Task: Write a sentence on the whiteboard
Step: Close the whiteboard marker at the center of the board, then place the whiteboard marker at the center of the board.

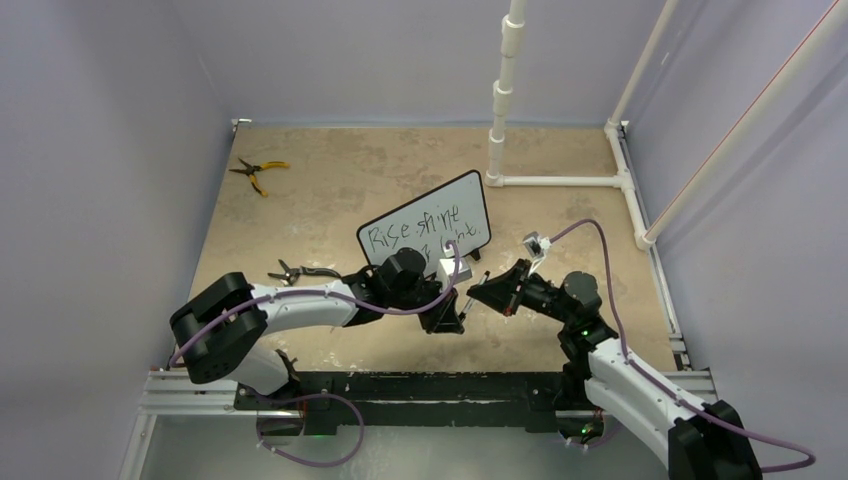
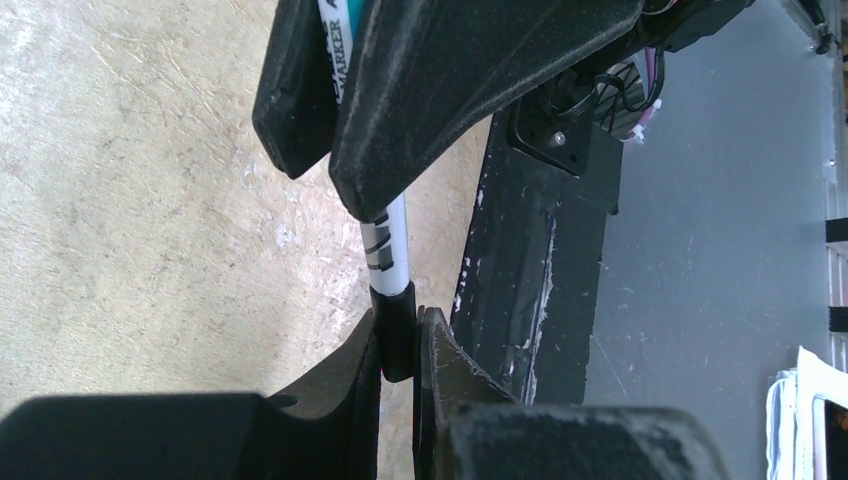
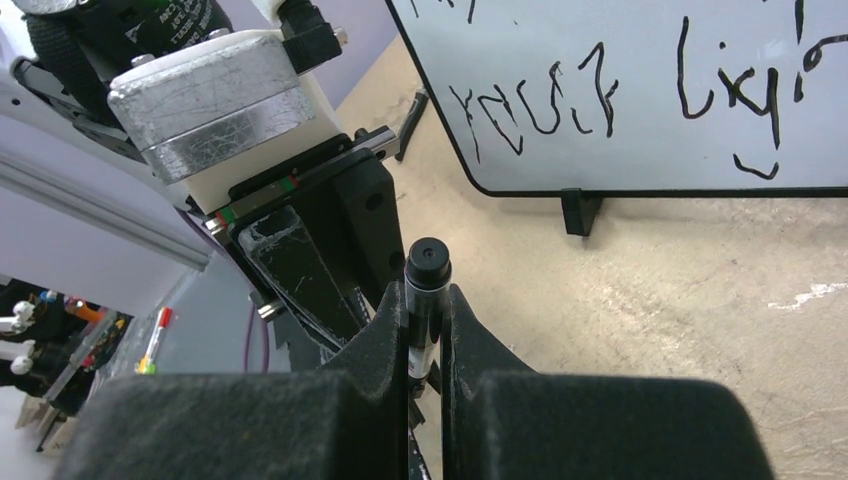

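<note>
One whiteboard is standing upright on the tan counter, near the centre of the top view and turned at a slant. It is carrying the sentence in two lines of black handwriting. The upper line is reading "Rise shine", and the lower one is partly hidden there behind the left arm. In the right wrist view the board is filling the upper right of the frame, its lower line is showing "your" and then a word beginning "lig", and one small black foot is resting on the counter under the bottom edge. Two arms are reaching in from the bottom of the top view and meeting just below the board. One marker is being held between them. The left end effector is pinching the marker's black end piece with its fingers pressed close on it, seen at the bottom of the left wrist view. The right end effector is clamping the white printed barrel of the same marker, seen at the top of that view, and in its own wrist view the marker's other black end is poking up between its closed fingers. Two pairs of pliers are lying on the counter. One yellow-handled pair is sitting at the upper left, and one dark pair is lying just above the left arm. One white pipe frame is rising at the upper right.
</note>
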